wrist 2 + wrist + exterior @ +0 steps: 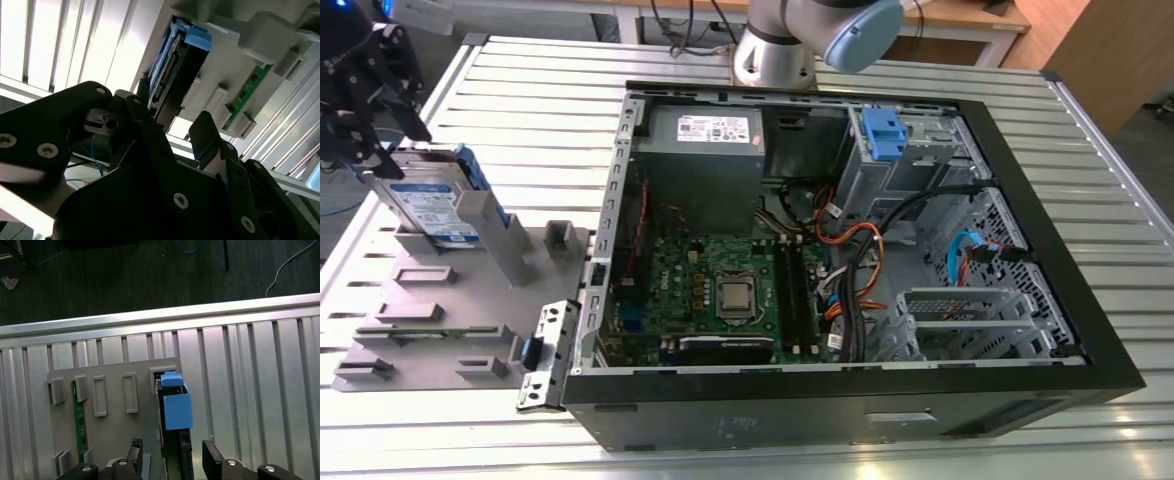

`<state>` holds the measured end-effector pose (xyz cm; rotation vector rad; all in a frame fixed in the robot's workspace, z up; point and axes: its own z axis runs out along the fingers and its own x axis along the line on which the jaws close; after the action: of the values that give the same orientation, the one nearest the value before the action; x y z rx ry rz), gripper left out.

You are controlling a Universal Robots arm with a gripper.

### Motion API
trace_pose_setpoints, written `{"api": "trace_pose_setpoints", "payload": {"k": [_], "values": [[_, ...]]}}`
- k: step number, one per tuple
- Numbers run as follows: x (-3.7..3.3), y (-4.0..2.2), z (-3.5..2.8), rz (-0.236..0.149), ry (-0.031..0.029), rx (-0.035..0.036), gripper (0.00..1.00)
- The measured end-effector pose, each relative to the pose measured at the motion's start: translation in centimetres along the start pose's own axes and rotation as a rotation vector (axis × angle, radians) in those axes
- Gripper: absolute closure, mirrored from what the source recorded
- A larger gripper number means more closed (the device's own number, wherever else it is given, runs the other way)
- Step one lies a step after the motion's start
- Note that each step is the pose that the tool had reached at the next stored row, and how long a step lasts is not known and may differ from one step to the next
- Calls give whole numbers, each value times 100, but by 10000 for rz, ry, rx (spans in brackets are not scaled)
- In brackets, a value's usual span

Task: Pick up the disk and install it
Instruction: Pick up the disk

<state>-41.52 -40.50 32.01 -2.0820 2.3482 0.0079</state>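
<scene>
— Where is the silver metal hard disk [434, 205] with its blue plastic carrier [176, 407]?
— It stands on edge in a slot of the grey plastic fixture [440, 300], on the exterior view's left, outside the open black computer case [1067, 300].
— And the black gripper [387, 140]?
— It is at the disk's upper end. In both wrist views [172, 447] [172, 117] its jaws are spread, one on each side, gripping nothing.
— What is underneath?
— A slatted aluminium table [534, 90].
</scene>
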Motion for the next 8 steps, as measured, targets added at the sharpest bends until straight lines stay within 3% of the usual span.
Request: {"api": "trace_pose_setpoints", "payload": {"k": [3, 5, 8], "values": [[1, 0, 53, 0, 1, -1, 41], [1, 4, 151, 0, 0, 0, 41], [2, 5, 172, 0, 2, -2, 41]]}}
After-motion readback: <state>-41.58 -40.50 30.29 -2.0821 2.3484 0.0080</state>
